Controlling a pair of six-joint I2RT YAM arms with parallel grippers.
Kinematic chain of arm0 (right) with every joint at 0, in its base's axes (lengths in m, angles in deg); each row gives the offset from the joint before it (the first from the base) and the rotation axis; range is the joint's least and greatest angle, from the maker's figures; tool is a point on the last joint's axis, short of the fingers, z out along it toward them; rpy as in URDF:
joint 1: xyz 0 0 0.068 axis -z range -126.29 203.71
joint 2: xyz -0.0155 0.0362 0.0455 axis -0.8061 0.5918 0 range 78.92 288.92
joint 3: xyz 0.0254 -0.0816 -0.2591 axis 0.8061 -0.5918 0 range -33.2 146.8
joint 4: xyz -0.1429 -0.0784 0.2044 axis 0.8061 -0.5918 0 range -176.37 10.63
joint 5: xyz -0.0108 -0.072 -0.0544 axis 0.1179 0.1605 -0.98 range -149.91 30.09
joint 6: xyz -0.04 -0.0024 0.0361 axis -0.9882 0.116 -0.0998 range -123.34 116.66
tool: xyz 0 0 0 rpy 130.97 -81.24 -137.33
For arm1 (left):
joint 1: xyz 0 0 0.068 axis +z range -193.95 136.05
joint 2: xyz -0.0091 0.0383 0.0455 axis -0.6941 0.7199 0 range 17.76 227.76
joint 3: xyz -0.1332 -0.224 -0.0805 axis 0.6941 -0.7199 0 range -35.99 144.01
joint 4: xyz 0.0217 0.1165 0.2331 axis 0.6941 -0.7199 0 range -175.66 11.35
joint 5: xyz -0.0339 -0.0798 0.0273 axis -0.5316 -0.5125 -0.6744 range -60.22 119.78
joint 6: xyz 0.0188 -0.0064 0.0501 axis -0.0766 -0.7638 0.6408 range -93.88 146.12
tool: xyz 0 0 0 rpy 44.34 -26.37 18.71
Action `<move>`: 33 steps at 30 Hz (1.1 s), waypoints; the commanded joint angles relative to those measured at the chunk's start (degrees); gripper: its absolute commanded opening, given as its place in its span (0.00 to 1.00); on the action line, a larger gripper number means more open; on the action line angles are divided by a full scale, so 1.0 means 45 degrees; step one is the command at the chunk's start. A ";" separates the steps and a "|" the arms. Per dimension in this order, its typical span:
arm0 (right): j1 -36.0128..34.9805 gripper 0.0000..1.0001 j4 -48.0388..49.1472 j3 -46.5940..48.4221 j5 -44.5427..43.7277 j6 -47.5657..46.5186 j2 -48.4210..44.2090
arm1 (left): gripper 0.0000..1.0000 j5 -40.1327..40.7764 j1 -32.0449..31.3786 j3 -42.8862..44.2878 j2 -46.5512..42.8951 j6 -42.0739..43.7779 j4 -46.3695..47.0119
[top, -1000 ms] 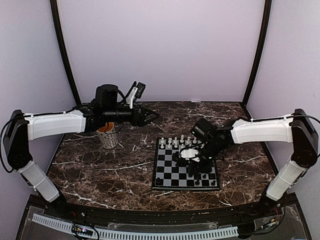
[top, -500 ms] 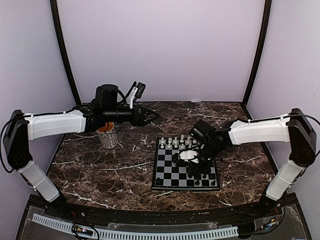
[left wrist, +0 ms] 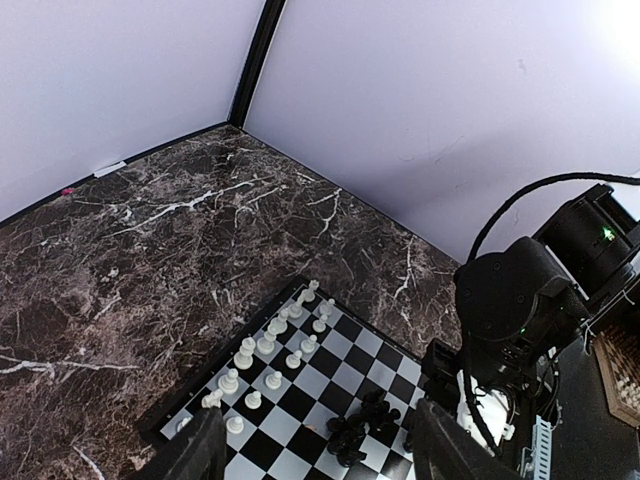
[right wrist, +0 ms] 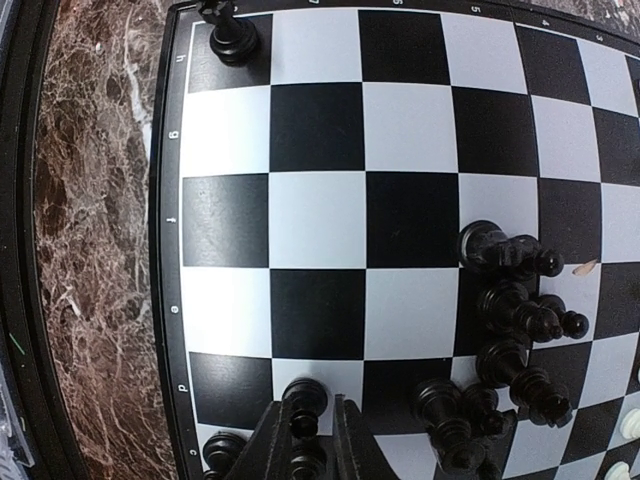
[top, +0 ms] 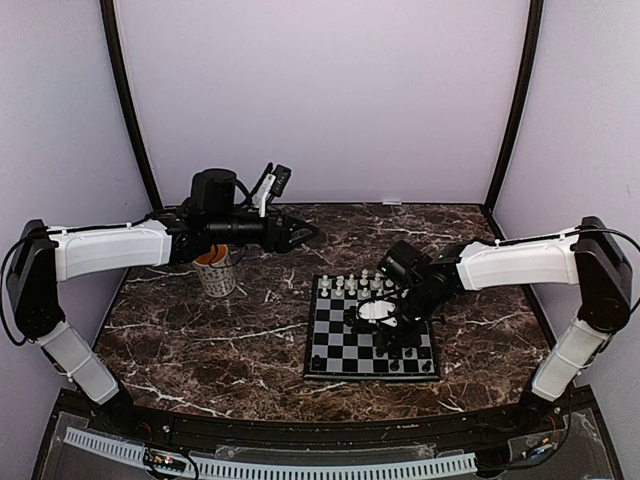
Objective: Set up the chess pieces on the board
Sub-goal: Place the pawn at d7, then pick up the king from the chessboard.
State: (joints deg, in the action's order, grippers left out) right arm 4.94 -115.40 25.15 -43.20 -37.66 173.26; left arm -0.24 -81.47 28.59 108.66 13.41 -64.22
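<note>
The board [top: 330, 350] lies right of centre on the marbled table. White chess pieces [top: 355, 283] stand in two rows along its far edge. My right gripper [top: 386, 338] is down over the board's near right part. Its fingers [right wrist: 272, 445] stand slightly open around an upright black piece [right wrist: 304, 398] on a white square, with a thin gap on one side. Several black pieces [right wrist: 515, 300] lie in a heap mid-board. My left gripper [top: 305, 235] hangs open and empty, high above the table left of the board; its wrist view shows the board [left wrist: 330, 390] and the heap [left wrist: 360, 425].
A mug [top: 218, 272] with something orange inside stands on the table under the left arm. A few black pieces [top: 395, 365] stand along the board's near edge, one in a corner [right wrist: 230, 35]. Bare marbled tabletop [top: 200, 350] spreads left of the board.
The right gripper's fingers have parted a little around the black piece standing on the board. The left arm has not moved.
</note>
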 commanded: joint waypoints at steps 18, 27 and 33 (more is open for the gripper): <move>0.2219 0.20 -0.1038 0.1915 0.0995 0.0624 -0.0426 | 0.66 -0.0204 -0.0042 0.0340 -0.0353 0.0027 -0.0025; 0.2372 0.25 -0.1050 0.1717 0.1229 0.0517 0.0170 | 0.66 -0.0168 -0.0058 0.0356 -0.0383 0.0070 -0.0063; 0.2106 0.31 -0.1455 0.1838 0.1613 0.0247 0.0669 | 0.66 -0.0200 -0.0051 0.0376 -0.0357 0.0070 -0.0083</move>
State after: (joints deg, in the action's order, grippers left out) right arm 15.50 -120.30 32.97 -37.85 -35.91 174.49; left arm -0.26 -81.47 28.59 108.66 13.41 -64.24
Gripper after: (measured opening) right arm 0.301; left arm 0.654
